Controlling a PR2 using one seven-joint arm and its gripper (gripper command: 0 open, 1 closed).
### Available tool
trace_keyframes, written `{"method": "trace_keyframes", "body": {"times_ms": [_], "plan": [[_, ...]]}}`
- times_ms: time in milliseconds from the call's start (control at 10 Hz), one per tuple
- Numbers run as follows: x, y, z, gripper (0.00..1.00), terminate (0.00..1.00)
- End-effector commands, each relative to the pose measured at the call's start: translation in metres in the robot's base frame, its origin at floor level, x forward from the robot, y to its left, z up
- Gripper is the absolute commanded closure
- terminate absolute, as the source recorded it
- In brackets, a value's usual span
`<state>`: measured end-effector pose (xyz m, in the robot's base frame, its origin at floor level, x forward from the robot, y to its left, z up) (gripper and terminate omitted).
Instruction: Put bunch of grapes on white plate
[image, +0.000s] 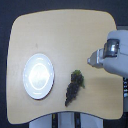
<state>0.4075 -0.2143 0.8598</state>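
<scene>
Grapes (73, 89) are seen lying on the bench (65, 35), right of the bare plate (38, 75); nothing is lifted yet. Pincer (91, 60) state cannot be told.

Light wood bench (65, 35), pale tan top w/ rounded corners, seen from above; dark surround past its edges. Two things lie directly on it. White plate (38, 75), round, glossy, raised rim, sits toward ext view's left, lower half of the top, nothing on it. Bunch of grapes (73, 90), dark purple-black cluster, elongated, lies on bare wood just beside plate on ext view's right, not touching it; green leaves at upper end, cluster running down-left at a slight tilt toward bench's near edge. Grapes shorter than plate is wide. Upper part of the top is bare wood; ext view's right side partly covered by arm above.
</scene>
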Motion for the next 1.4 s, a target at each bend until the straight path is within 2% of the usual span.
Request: {"method": "trace_keyframes", "body": {"times_ms": [0, 400, 900, 1300], "plan": [[-0.017, 0.057, -0.057, 0.00, 0.00], [-0.027, 0.084, -0.088, 0.00, 0.00], [-0.034, 0.126, -0.089, 0.00, 0.00], [-0.046, 0.131, -0.116, 0.00, 0.00]]}}
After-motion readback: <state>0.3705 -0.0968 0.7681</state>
